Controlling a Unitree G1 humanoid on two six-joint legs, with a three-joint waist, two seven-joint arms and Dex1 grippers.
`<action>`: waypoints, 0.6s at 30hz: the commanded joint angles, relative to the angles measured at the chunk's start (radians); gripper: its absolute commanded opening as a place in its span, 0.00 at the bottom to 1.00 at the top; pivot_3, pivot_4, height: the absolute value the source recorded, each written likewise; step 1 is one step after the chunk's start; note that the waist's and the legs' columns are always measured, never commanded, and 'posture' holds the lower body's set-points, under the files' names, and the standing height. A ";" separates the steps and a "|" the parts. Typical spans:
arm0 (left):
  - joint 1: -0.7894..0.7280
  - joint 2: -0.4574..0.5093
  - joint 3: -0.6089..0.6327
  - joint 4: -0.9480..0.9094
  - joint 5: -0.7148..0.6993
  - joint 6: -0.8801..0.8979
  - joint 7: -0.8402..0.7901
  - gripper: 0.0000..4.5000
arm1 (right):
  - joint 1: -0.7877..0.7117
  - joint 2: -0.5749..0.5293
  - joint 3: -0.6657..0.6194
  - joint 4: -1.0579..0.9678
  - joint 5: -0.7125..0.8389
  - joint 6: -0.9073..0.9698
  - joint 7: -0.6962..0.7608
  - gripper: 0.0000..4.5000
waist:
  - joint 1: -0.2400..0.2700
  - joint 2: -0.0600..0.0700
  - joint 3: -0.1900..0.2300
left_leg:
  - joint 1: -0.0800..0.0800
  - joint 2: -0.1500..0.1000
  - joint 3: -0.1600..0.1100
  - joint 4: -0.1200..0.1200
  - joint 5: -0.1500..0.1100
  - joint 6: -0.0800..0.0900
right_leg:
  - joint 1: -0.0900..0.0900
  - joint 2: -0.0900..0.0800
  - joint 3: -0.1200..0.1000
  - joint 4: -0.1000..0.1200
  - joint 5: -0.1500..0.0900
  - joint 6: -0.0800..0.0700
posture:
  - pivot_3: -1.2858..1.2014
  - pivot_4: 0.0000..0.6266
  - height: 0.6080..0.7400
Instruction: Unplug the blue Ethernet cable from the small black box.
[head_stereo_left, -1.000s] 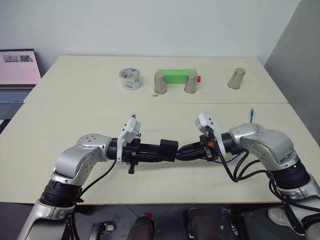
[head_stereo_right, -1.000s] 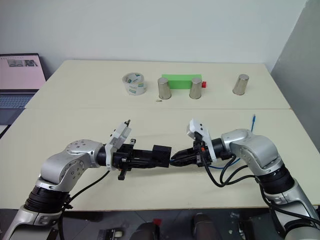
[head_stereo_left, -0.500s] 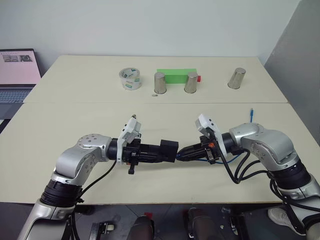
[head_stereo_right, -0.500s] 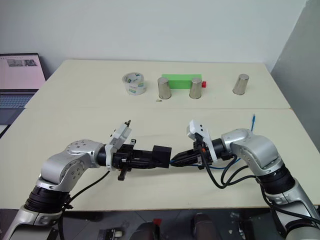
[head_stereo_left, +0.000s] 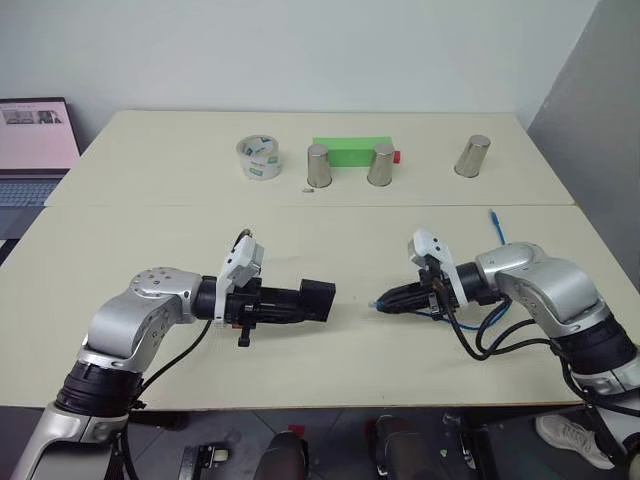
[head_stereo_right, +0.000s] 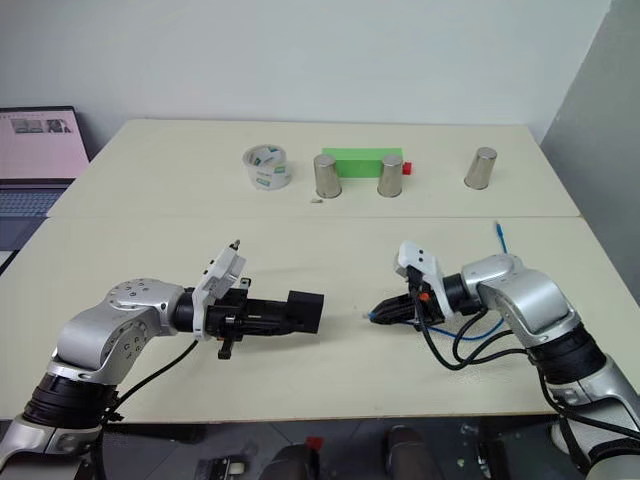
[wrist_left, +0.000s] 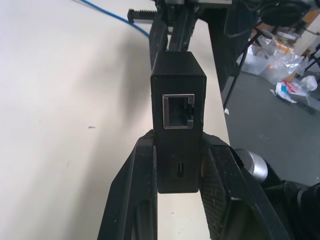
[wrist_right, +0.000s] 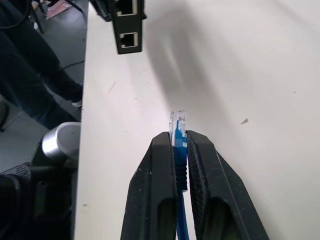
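I work in what looks like a lab or office test room: 2 plain cream tables (head_stereo_left: 130, 215) pushed together against a bare white wall (head_stereo_left: 300, 50), a grey partition (head_stereo_left: 600, 110) to my right, and an open laptop (head_stereo_left: 30, 150) on a side desk. Test props sit in a row: 3 steel cups (head_stereo_left: 319, 166), a tape roll (head_stereo_left: 258, 159), a green block (head_stereo_left: 352, 150).
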 joint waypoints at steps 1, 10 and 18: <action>0.021 -0.009 0.056 -0.013 0.013 -0.020 0.067 0.17 | -0.069 0.082 -0.053 0.221 -0.173 -0.243 -0.237 0.01 | 0.000 0.000 0.000 | 0.000 -0.001 0.000 0.000 0.000 0.000 | -0.001 0.000 0.001 0.001 0.000 0.000 | 0.52 0.24 1.00; 0.044 -0.092 0.104 0.035 0.091 -0.091 0.270 0.17 | -0.132 0.185 -0.097 0.517 -0.310 -0.492 -0.412 0.29 | 0.008 0.001 0.000 | -0.003 -0.001 0.000 0.000 0.000 0.000 | -0.002 -0.001 0.001 0.000 0.003 -0.005 | 0.52 0.24 1.00; 0.011 -0.184 0.169 0.189 0.249 -0.268 0.544 0.17 | -0.050 0.077 -0.130 0.193 -0.207 -0.353 -0.186 0.72 | 0.010 0.001 0.000 | -0.003 -0.001 -0.002 0.000 0.000 0.000 | -0.002 -0.001 -0.001 0.000 0.003 -0.005 | 0.52 0.24 1.00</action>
